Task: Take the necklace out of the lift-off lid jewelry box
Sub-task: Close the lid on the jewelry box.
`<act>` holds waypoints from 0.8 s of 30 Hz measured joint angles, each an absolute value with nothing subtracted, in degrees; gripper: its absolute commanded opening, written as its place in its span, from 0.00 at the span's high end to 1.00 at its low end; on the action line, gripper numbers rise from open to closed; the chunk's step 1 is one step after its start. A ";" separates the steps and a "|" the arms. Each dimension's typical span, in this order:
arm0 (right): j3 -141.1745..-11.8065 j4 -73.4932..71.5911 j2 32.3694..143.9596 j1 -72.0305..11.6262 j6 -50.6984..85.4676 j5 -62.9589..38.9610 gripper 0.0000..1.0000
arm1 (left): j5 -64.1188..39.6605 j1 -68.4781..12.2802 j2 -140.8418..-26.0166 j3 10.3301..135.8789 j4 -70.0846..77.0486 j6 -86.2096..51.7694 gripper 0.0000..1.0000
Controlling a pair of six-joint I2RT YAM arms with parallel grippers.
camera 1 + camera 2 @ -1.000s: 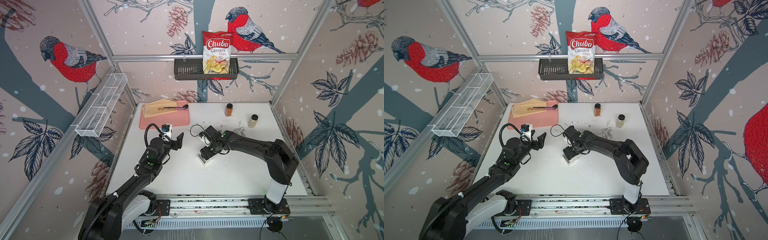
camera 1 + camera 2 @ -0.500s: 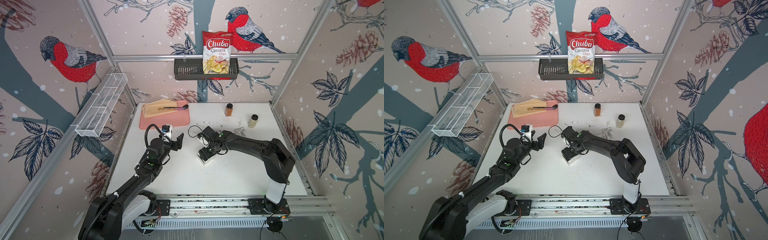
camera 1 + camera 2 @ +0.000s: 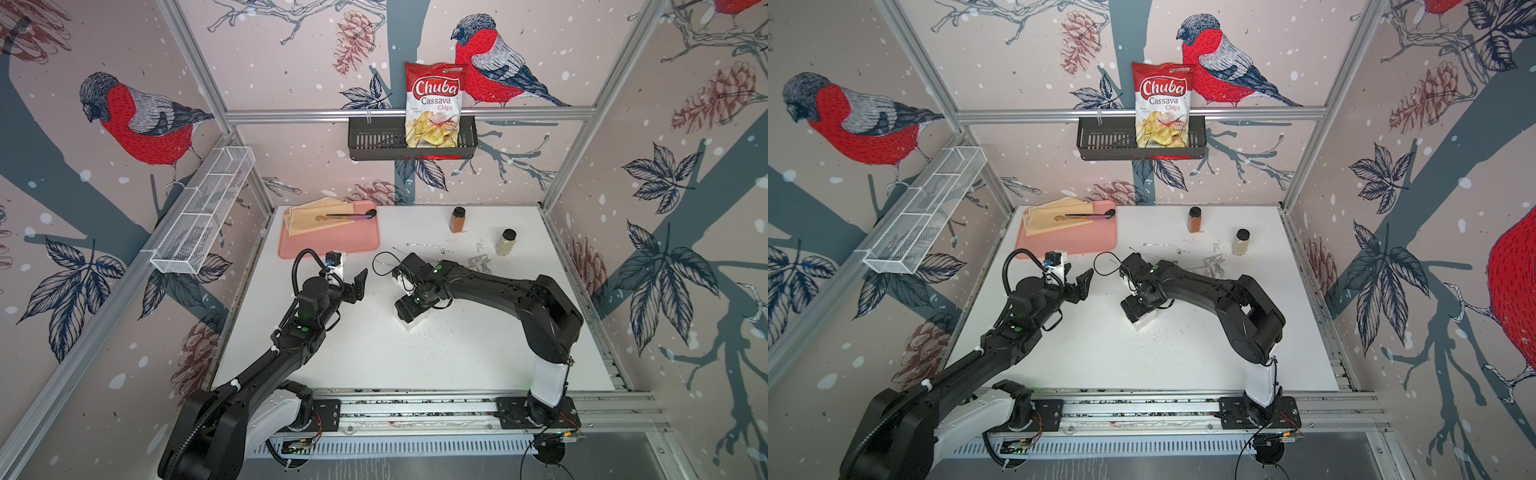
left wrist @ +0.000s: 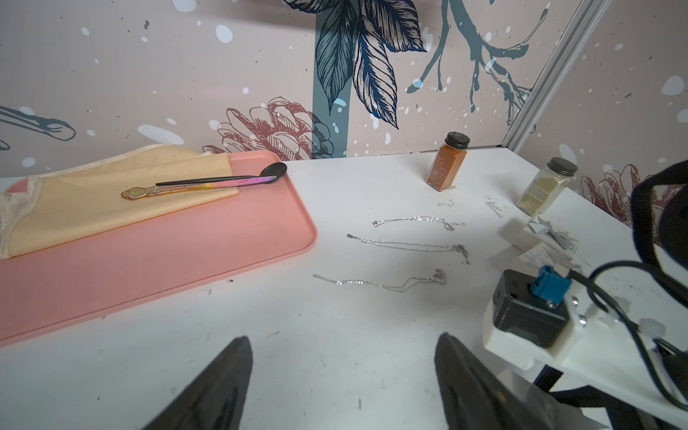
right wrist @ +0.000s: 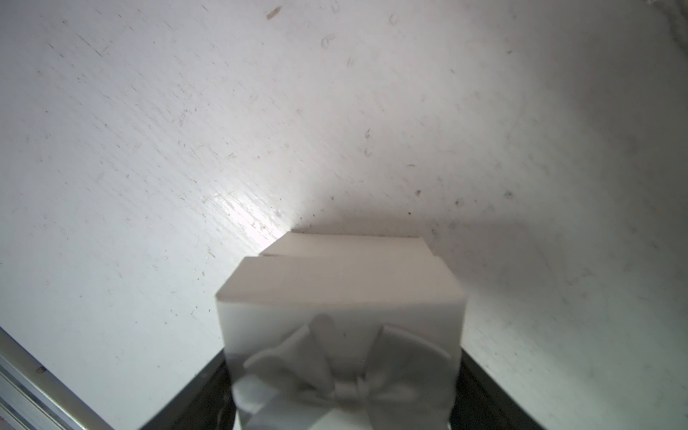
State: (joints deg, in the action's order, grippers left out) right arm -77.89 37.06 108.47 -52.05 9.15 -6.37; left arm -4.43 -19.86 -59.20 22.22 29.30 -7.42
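Straddling the box: the right end effector (image 3: 409, 309) hangs over the small white lift-off lid jewelry box (image 5: 335, 283). One dark finger sits on each side of the lid. The jaws are wide with no gap visible; whether they clamp it cannot be told.
Box: on the white table (image 3: 374, 353) near its middle, lid on, contents hidden.
Right wrist view only: a moulded white bow (image 5: 346, 387) on the lid and the step where lid meets base. Both top views show only a white corner under the arm.
Idle arm: the left end effector (image 4: 340, 337) has its jaws well apart and empty, over bare table.
Left wrist view only: three thin silver chain necklaces (image 4: 409, 244) lie on the table between the pink plastic tray (image 4: 186, 260) and the orange-filled glass spice jar (image 4: 446, 163).
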 measured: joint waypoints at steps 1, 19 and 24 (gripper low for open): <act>-78.04 37.15 108.53 -52.07 9.15 -6.35 0.18 | -4.43 -19.86 -59.42 22.20 29.30 -7.42 0.19; -78.85 37.89 107.90 -52.18 9.15 -4.69 0.21 | -4.47 -19.86 -60.55 22.11 29.80 -7.05 0.19; -78.98 37.52 107.83 -51.64 9.17 -4.40 0.33 | -4.51 -19.86 -61.06 22.22 30.70 -7.05 0.19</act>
State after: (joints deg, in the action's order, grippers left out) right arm -78.98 37.52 107.83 -51.64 9.17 -4.40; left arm -4.51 -19.86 -61.06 22.22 30.70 -7.05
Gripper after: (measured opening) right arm 0.708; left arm 0.812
